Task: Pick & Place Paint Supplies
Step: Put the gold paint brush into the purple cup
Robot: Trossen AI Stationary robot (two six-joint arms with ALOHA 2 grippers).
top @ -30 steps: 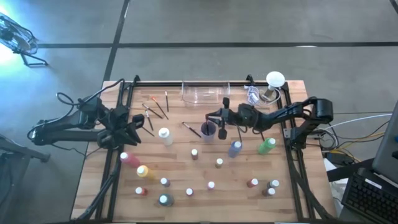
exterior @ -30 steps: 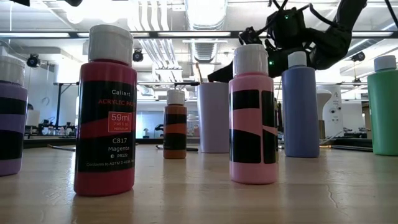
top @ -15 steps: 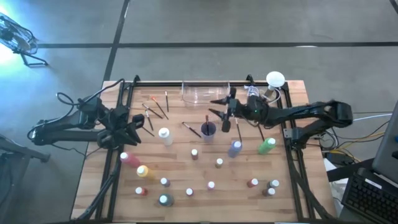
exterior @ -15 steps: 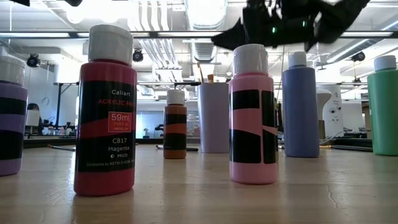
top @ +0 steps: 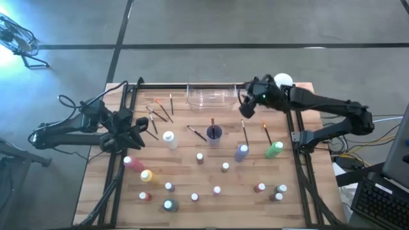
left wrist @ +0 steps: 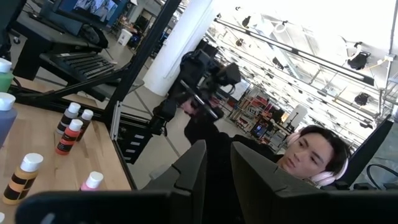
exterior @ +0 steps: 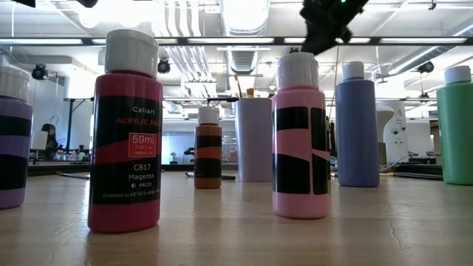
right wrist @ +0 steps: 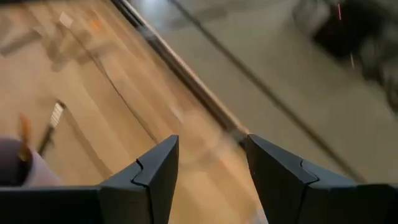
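we judged the sorting barely begun: brushes stood in the purple cup (top: 214, 133), most paint bottles (top: 217, 190) littered the desk (top: 192, 160), right gripper (top: 246, 105) fingers parted and empty, left gripper (top: 137, 131) fingers narrow, holding nothing.

- From overhead I get even, soft light on the table (top: 192, 160); shadows under the bottles are faint.
- Hard glare burns out the floor's far left corner.
- At table height, ceiling lights (exterior: 244, 15) blow out white, backlighting the magenta bottle (exterior: 126, 133).
- Beyond my right gripper (right wrist: 208, 168) everything smears with motion blur.
- Past my left gripper (left wrist: 214, 168), the ceiling is overexposed.
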